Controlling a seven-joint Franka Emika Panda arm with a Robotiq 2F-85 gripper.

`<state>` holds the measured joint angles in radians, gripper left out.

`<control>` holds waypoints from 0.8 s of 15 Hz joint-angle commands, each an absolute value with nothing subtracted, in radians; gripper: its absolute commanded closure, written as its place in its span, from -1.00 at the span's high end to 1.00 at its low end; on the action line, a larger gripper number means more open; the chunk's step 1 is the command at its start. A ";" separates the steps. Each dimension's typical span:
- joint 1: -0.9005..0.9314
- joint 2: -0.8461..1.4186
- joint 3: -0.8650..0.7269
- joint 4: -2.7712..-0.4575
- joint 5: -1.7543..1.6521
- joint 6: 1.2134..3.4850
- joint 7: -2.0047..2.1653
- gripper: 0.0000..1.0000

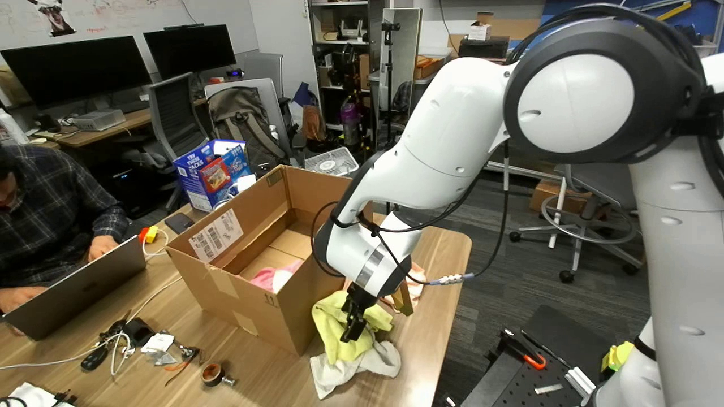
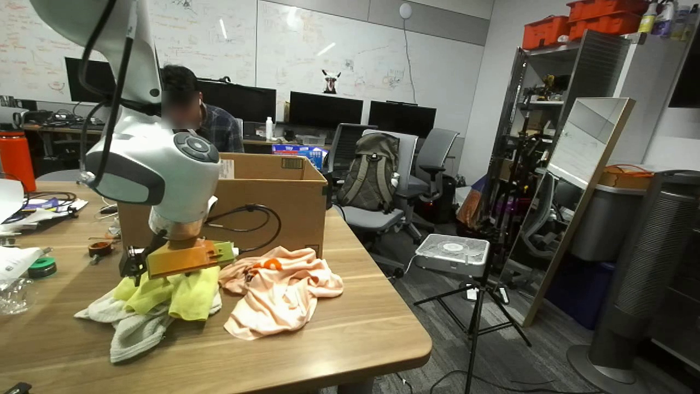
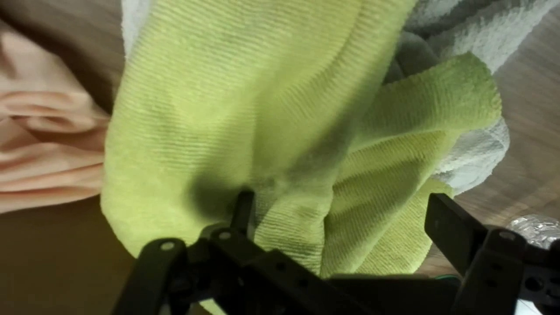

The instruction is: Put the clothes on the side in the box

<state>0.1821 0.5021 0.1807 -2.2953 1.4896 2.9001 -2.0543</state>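
The brown cardboard box stands on the table with its flaps up. Inside it lies a pink and white cloth. Beside the box, outside it, are more clothes: a yellow-green cloth rests on a whitish-grey cloth, and a peach cloth lies next to them. My gripper points down at the yellow-green cloth, jaws wide apart. One dark finger is over or against that fabric; contact is hard to tell. The opposite finger is near its edge. Nothing is gripped.
The box wall rises close beside the arm. A laptop, keys and cables, and a tape roll lie on the table. A person sits behind the laptop. A blue carton stands behind the box. The table edge is near the peach cloth.
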 commanded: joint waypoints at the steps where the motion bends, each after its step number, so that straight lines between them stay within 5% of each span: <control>1: 0.178 0.559 0.176 -2.239 1.531 2.937 -2.124 1.00; 12: 0.154 0.637 0.138 -2.201 1.558 2.958 -2.228 1.00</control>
<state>0.1597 0.6049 0.1430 -2.2319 1.5256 2.9326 -2.1817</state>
